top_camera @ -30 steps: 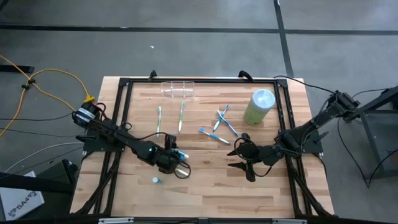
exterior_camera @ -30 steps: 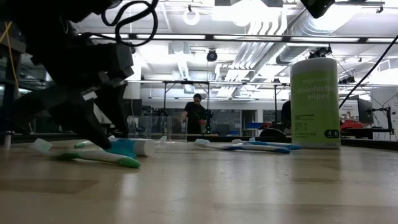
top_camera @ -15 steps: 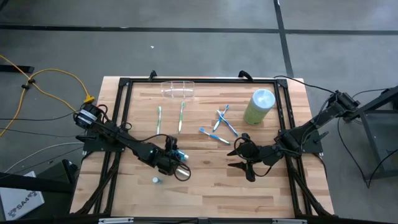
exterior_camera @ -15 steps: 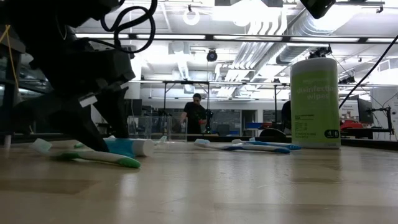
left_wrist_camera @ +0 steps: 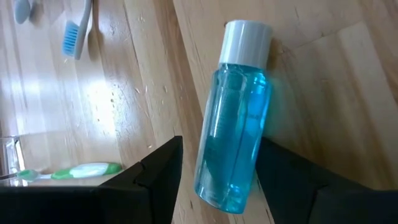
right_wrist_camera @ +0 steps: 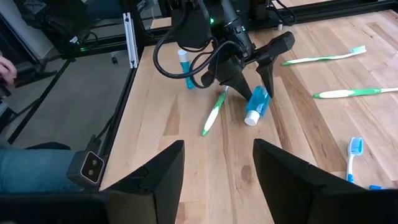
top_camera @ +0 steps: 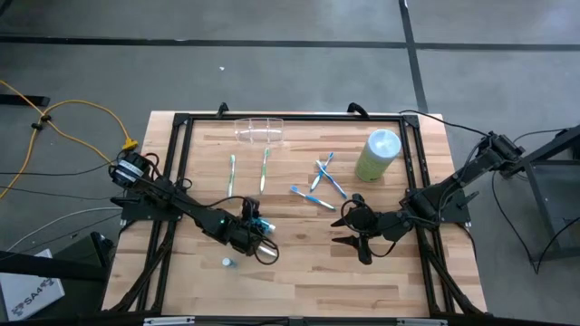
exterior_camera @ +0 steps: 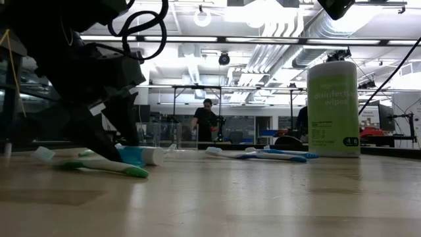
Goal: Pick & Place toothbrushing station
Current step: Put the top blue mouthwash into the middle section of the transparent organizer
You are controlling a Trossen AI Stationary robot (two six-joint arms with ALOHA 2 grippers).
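The toothbrushing station (top_camera: 260,129), a clear low holder, stands at the table's far edge. A blue see-through bottle with a white cap (left_wrist_camera: 233,137) lies on its side on the wood. My left gripper (left_wrist_camera: 219,146) stands open over it, slanting down, one finger on either side of the bottle's body; the right wrist view shows the same (right_wrist_camera: 258,93). A green toothbrush (right_wrist_camera: 214,112) lies right beside the bottle. My right gripper (right_wrist_camera: 217,168) hovers open above the table's right half (top_camera: 349,231), with nothing between its fingers. My left gripper straddles the lying bottle's body (left_wrist_camera: 252,155) from above and slanting. One finger (left_wrist_camera: 280,174) lies close along the bottle's side, the other stands apart from it. I cannot tell whether either finger touches the bottle, which rests on the table.
Two green toothbrushes (top_camera: 232,172) (top_camera: 265,169) lie near the holder and several blue ones (top_camera: 319,183) at mid-table. A light green wipes canister (top_camera: 378,154) stands at the far right. A small bottle (top_camera: 227,263) stands near the front left. People show in the room behind.
My left gripper has tipped a little lower over the blue bottle and stays open. The bottle lies where it was.
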